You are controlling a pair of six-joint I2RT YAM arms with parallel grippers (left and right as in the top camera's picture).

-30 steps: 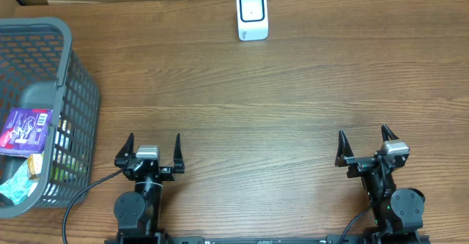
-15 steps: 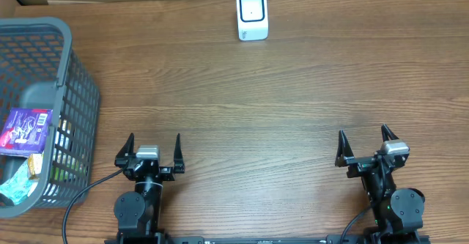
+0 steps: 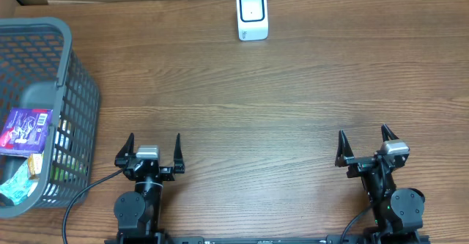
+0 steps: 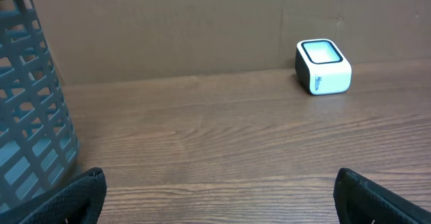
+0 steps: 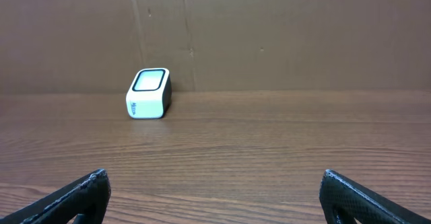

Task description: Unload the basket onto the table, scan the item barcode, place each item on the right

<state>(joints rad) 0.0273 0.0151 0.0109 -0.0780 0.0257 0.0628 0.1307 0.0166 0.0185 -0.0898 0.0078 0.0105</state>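
No change recorded over the last second: left pincer (image 3: 154, 138) and right pincer (image 3: 363, 130) spread apart, empty. Purple foil packet (image 3: 28, 129) seen in grey plastic mesh basket (image 3: 82, 90), left of left pincer; white box-shaped scanner (image 3: 252, 15) well ahead. Pick-up judged not yet begun

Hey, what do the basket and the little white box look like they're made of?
Basket: probably moulded plastic, matte grey, judging by its even lattice wall and thick rim. White box: likely smooth plastic, slightly glossy, with rounded corners and a dark-framed window.
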